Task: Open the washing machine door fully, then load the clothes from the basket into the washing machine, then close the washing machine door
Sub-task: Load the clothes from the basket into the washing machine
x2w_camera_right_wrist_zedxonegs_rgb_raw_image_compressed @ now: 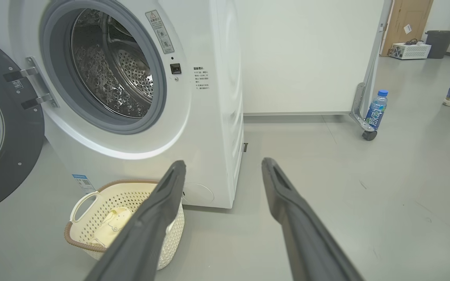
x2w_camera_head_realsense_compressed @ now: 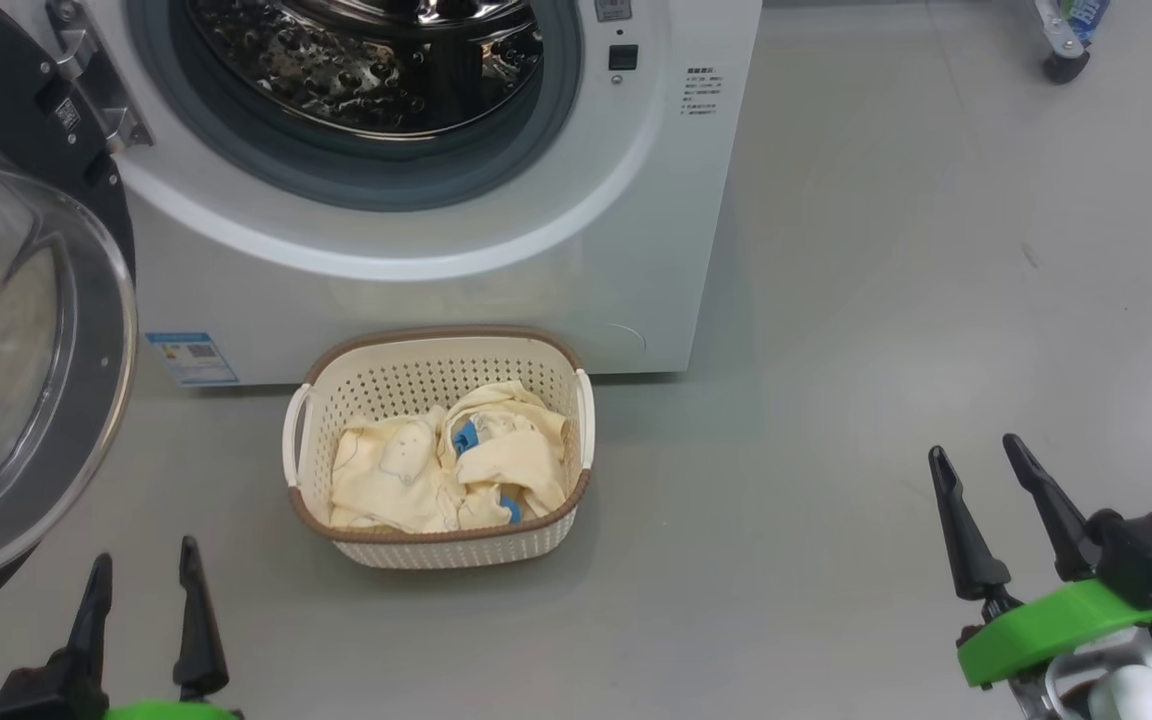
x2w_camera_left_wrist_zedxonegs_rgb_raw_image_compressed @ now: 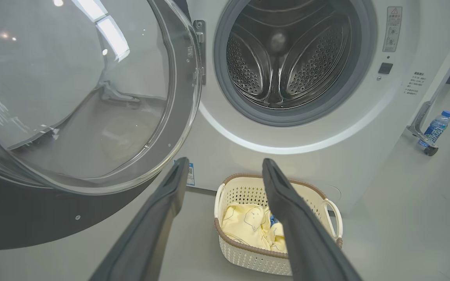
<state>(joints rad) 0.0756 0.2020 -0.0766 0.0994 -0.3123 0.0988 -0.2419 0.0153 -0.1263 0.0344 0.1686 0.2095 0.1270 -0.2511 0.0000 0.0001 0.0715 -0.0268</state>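
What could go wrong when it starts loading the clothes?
The open washing machine door stands close left of the basket; the left jaws could knock its glass bowl while reaching. The clothes lie bunched together, so one grab might drag a second garment out and drop it on the floor.

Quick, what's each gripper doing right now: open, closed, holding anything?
Left gripper: open, holding nothing.
Right gripper: open, holding nothing.
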